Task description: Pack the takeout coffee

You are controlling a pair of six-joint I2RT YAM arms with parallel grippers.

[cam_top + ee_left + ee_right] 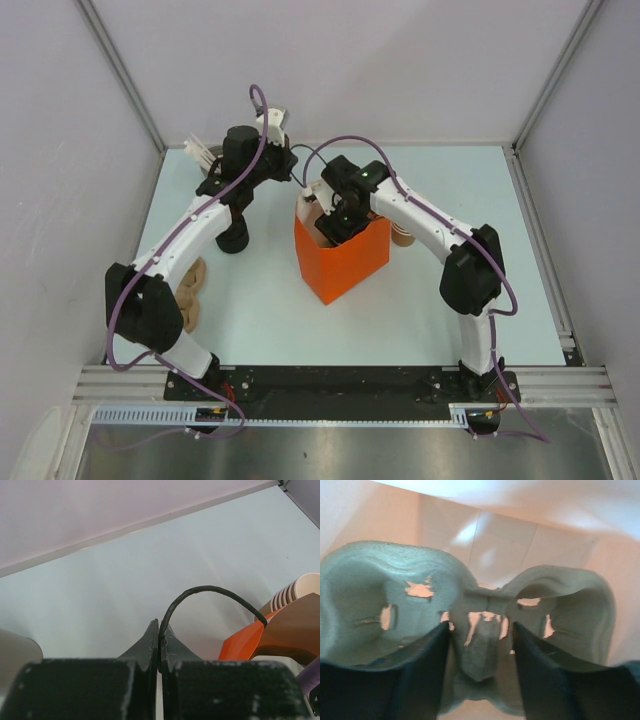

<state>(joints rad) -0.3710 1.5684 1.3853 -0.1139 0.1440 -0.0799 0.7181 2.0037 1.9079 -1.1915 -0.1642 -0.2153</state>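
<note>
An orange paper bag stands open mid-table. My left gripper is shut on the bag's thin black cord handle, which loops up out of the pinched tips of the left gripper; the bag's orange edge shows to the right. My right gripper is down inside the bag. In the right wrist view the right gripper is open, its fingers straddling the middle ridge of a grey pulp cup carrier with a gap on each side. No lidded coffee cup shows.
A stack of lidless tan cups lies to the right of the bag and shows in the top view. A black round stack stands under the left arm. Tan pieces lie at the left. The walls close in the back and sides.
</note>
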